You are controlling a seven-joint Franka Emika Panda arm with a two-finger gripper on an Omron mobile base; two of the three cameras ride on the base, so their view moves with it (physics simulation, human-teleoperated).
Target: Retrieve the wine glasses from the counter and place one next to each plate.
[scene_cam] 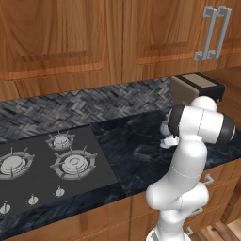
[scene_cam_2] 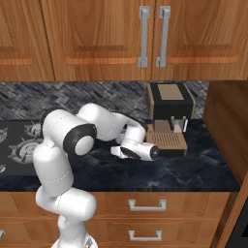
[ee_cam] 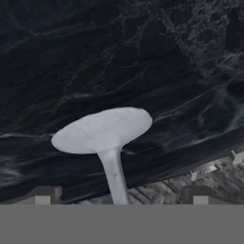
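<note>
Black marble-look stone with faint white veins makes up the tabletop, which runs over brown wooden drawers with silver handles. A wine glass shows close up in the hand view: its round flat foot appears as a pale grey disc against the dark stone, with the thin stem running from it toward the bottom of that view. The bowl is out of sight, so I cannot tell whether the glass stands upright or lies tilted. The claw sits with its two fingertips spread wide, one on each side of the stem and clear of it; nothing is gripped.

From the right base camera, the white arm bends low over the tabletop, its wrist just in front of a brown and black coffee machine that stands against the grey herringbone backsplash. From the left base camera, a dark gas hob lies set into the tabletop, well apart from the arm's hand. Wooden wall cabinets hang above.
</note>
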